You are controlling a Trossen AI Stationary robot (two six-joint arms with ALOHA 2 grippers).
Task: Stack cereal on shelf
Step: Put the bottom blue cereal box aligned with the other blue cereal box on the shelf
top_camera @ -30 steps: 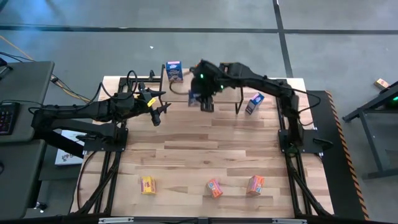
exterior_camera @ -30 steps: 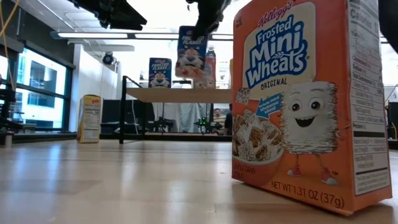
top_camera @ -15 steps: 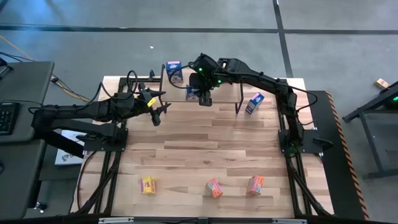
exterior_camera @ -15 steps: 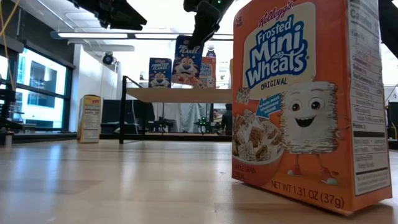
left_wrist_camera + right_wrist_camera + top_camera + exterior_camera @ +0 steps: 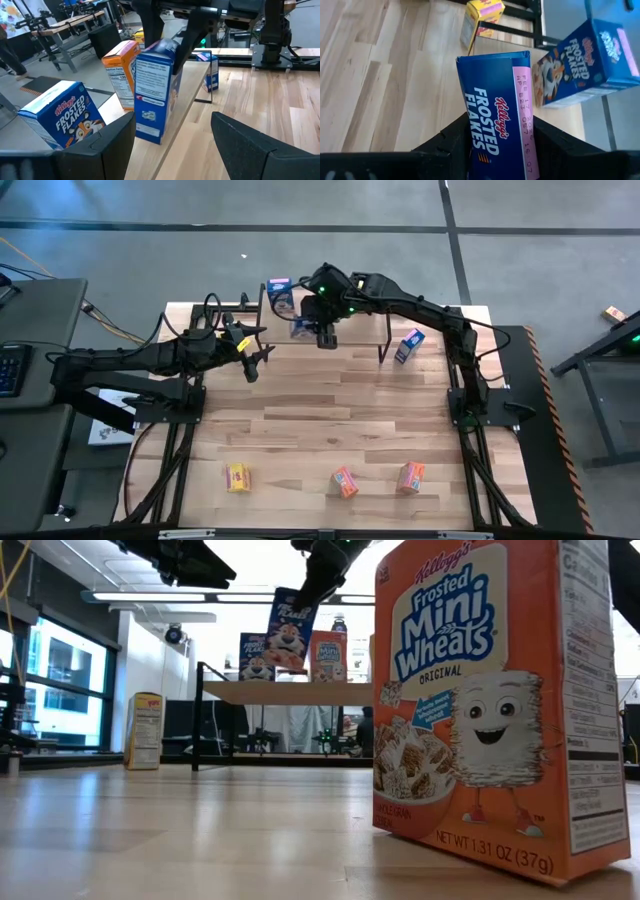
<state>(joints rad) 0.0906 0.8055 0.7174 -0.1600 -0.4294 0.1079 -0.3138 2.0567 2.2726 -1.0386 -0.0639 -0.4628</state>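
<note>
My right gripper (image 5: 320, 330) hangs over the shelf (image 5: 285, 692), shut on a blue cereal box (image 5: 289, 630). That box tilts just above the plank. Three more boxes stand on their bases on the shelf: a blue one (image 5: 257, 657), an orange one (image 5: 327, 655) and a yellow one. My left gripper (image 5: 257, 358) waits open, near the shelf's left end, touching nothing. A third blue box (image 5: 410, 345) stands on the table to the right of the shelf. My right gripper pinches the blue box between its two fingers near the box's upper end (image 5: 167, 47), one finger on each of two opposite faces. The fingers (image 5: 312, 585) slant down from above. The box hangs tilted below them, clear of the shelf.
A yellow box (image 5: 238, 477) and two orange boxes (image 5: 345, 482) (image 5: 411, 476) stand near the table's front edge, the left orange one filling the low view's foreground. Another yellow box (image 5: 146, 730) stands off to the left in the low view. Bare tabletop lies between shelf and front row.
My right gripper has carried the blue box toward the table's left and far edge, over the shelf and closer to the blue box standing there. It has rolled, so the held box now tips sideways instead of hanging upright.
</note>
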